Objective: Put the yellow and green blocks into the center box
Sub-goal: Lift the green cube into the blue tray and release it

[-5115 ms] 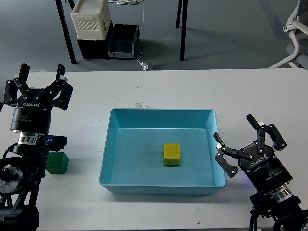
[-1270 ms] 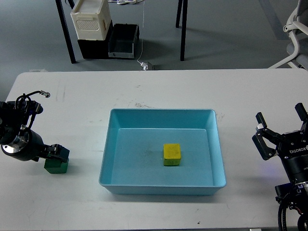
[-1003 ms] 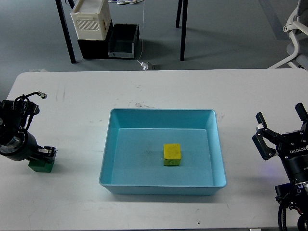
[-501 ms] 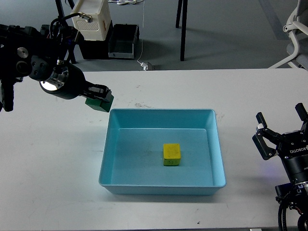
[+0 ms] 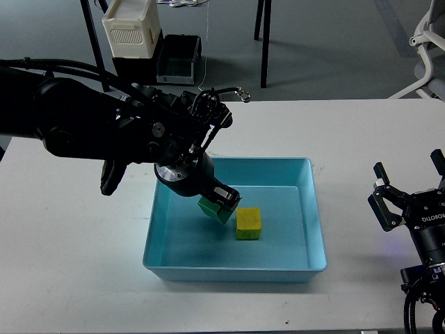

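The left gripper (image 5: 221,204) grips the green block (image 5: 213,209) inside the blue tray (image 5: 306,261), tilted, just beside the yellow block (image 5: 248,223) at its 9 o'clock. The right gripper (image 5: 412,197), fingers spread, hovers over the table (image 5: 83,278) at the tray's 3 o'clock.

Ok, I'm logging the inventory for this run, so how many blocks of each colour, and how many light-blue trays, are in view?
Yellow blocks: 1, the yellow block in the tray.
Green blocks: 1, the green block in the left gripper.
Light-blue trays: 1, the tray.
Total: 3
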`<control>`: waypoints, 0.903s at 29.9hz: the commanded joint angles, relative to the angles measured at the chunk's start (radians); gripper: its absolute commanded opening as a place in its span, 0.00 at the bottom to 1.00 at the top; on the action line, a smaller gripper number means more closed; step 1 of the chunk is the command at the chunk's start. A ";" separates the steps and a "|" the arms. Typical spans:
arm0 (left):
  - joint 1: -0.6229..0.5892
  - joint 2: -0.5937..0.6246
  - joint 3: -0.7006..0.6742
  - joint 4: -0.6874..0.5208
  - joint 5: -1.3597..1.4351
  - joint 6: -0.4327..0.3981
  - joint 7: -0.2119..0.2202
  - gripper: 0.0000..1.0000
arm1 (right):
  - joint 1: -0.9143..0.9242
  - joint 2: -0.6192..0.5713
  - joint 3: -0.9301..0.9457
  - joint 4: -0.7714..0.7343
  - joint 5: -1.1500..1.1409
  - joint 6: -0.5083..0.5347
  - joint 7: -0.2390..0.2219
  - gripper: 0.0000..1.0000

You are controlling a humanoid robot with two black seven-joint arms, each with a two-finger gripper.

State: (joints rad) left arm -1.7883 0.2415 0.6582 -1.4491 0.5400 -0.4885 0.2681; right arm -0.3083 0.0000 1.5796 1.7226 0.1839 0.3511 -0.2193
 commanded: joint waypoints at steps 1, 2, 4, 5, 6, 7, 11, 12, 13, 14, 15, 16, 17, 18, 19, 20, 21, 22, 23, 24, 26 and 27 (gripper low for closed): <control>0.061 -0.059 0.000 0.042 0.002 0.000 0.000 0.07 | 0.000 0.000 0.000 0.000 -0.001 0.000 0.000 1.00; 0.067 -0.067 0.000 0.047 0.003 0.000 0.000 0.08 | 0.000 0.000 0.002 0.000 -0.001 0.000 -0.002 1.00; 0.072 -0.074 0.000 0.058 0.002 0.000 -0.001 0.16 | 0.000 0.000 0.003 0.000 -0.001 0.000 -0.002 1.00; 0.072 -0.077 0.000 0.061 0.002 0.000 -0.004 0.21 | 0.000 0.000 0.006 0.000 -0.001 0.000 -0.003 1.00; 0.070 -0.077 -0.002 0.062 0.002 0.000 -0.007 0.26 | 0.000 0.000 0.007 0.000 -0.001 0.000 -0.003 1.00; 0.072 -0.077 0.000 0.062 0.002 0.000 -0.009 0.33 | 0.000 0.000 0.008 0.000 -0.001 0.000 -0.003 1.00; 0.072 -0.068 0.000 0.062 0.000 0.000 -0.039 0.65 | 0.000 0.000 0.007 -0.003 -0.003 0.002 -0.005 1.00; 0.072 -0.070 0.000 0.068 0.000 0.000 -0.061 0.86 | 0.000 0.000 0.005 -0.006 -0.003 0.002 -0.005 1.00; 0.073 -0.071 0.003 0.072 0.002 0.000 -0.075 1.00 | 0.000 0.000 0.003 -0.009 -0.003 0.002 -0.005 1.00; 0.072 -0.071 0.003 0.078 0.002 0.000 -0.087 1.00 | 0.000 0.000 0.003 -0.011 -0.003 0.002 -0.005 1.00; 0.073 -0.070 0.003 0.085 0.002 0.000 -0.092 1.00 | 0.000 0.000 0.002 -0.011 -0.004 0.002 -0.005 1.00; 0.073 -0.070 0.004 0.095 0.002 0.000 -0.095 1.00 | 0.000 0.000 0.002 -0.009 -0.004 0.002 -0.005 1.00; 0.073 -0.070 0.004 0.098 0.002 0.000 -0.095 1.00 | 0.000 0.000 0.002 -0.011 -0.004 0.002 -0.006 1.00; 0.075 -0.068 0.004 0.098 0.002 0.000 -0.096 1.00 | 0.001 0.000 0.003 -0.011 -0.004 0.002 -0.006 1.00; 0.075 -0.068 0.003 0.096 0.002 0.000 -0.098 1.00 | 0.001 0.000 0.003 -0.009 -0.004 0.002 -0.006 1.00; 0.075 -0.068 0.001 0.096 0.000 0.000 -0.104 1.00 | 0.001 0.000 0.003 -0.011 -0.004 0.002 -0.008 1.00; 0.075 -0.067 -0.002 0.095 0.002 0.000 -0.110 1.00 | 0.001 0.000 0.003 -0.009 -0.004 0.002 -0.008 1.00; 0.075 -0.064 -0.003 0.095 0.000 0.000 -0.116 1.00 | 0.001 0.000 0.003 -0.009 -0.004 0.002 -0.008 1.00; 0.073 -0.062 -0.008 0.095 0.000 0.000 -0.119 1.00 | 0.000 0.000 0.003 -0.009 -0.004 0.002 -0.008 1.00; 0.072 -0.059 -0.018 0.096 -0.002 0.000 -0.122 1.00 | 0.000 0.000 0.003 -0.008 -0.004 0.002 -0.008 1.00; 0.067 -0.050 -0.055 0.096 -0.003 0.000 -0.124 1.00 | 0.000 0.000 0.005 -0.008 -0.004 0.002 -0.008 1.00; 0.066 -0.035 -0.078 0.096 -0.008 0.000 -0.124 1.00 | 0.000 0.000 0.006 -0.008 -0.004 0.002 -0.008 1.00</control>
State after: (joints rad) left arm -1.7159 0.1846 0.6295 -1.3535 0.5387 -0.4887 0.1474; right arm -0.3075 0.0000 1.5832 1.7134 0.1794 0.3529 -0.2270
